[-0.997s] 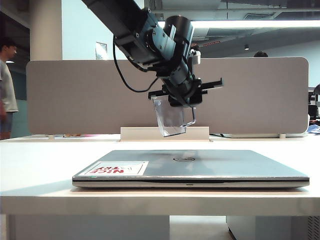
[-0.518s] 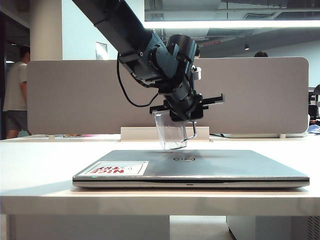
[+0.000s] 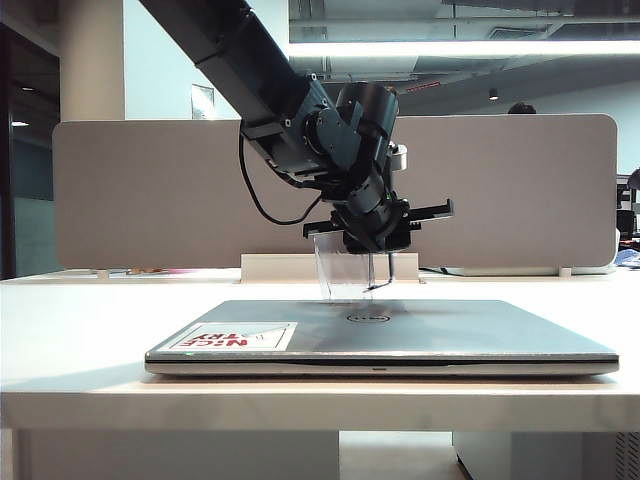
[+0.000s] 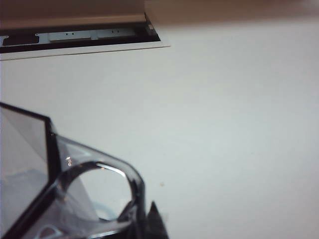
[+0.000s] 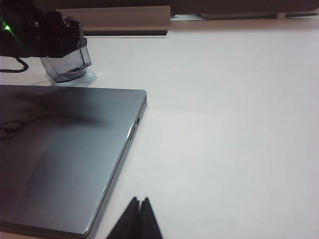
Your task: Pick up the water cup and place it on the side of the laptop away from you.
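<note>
Left pincer [image 3: 368,240] clamped on the water cup [image 3: 345,272], holding it by the handle, above the strip of desk [image 3: 80,320] beyond the far edge of the laptop [image 3: 400,335]. From the laptop's logo the cup lies at about 12 o'clock in the exterior view, on the side away from the viewer. The cup hangs directly beneath the pincer, close to upright, its tapered base pointing down; whether the base touches the desk cannot be told, since the lid hides the desk surface there in the exterior view and the right wrist view does not settle it. The right wrist view shows the cup [image 5: 66,64] just beyond the laptop's [image 5: 60,159] far edge, with the left pincer [image 5: 50,35] gripping it from the side. The left wrist view shows the cup [image 4: 75,199] against bare desk [image 4: 224,124].

Right pincer [image 5: 139,219] rests with fingers together, empty, near the laptop's right-hand side and well apart from the cup.

The deciding relation is vertical: any remaining travel is judged straight down from the pincer to the desk, and the left arm alone is placed to make it.
</note>
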Tool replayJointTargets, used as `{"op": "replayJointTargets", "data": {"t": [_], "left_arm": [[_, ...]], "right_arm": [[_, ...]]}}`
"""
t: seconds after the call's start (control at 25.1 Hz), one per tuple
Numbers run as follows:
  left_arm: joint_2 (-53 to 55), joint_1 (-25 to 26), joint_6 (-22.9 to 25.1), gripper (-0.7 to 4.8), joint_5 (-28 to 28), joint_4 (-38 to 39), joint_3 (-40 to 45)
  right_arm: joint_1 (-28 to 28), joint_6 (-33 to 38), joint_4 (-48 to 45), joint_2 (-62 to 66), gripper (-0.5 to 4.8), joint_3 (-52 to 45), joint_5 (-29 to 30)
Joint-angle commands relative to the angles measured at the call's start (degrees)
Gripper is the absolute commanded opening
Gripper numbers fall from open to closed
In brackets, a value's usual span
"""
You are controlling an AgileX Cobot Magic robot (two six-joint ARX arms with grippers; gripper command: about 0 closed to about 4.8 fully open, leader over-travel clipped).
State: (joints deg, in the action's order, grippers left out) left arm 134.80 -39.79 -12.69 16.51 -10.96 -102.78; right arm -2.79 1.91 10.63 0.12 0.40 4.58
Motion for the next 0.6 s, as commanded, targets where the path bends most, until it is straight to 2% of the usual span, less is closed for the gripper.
{"op": "replayJointTargets", "data": {"t": [0.04,0.48,0.6], "left_arm": [[0.7,-0.7,-0.2,-0.05,-0.4,-1.1,-0.3],[1.4,-1.4,-0.2,0.03,-0.4,-1.6,-0.3],[1.3,-1.4,-0.1,0.98,-0.4,-1.5,-0.3]], "right_arm": [[0.0,0.0,-0.3,0.0,-0.08,-0.2,0.1],[0.0,0.0,-0.3,0.0,-0.08,-0.2,0.6],[0.0,0.0,-0.3,0.0,-0.08,-0.2,0.6]]}}
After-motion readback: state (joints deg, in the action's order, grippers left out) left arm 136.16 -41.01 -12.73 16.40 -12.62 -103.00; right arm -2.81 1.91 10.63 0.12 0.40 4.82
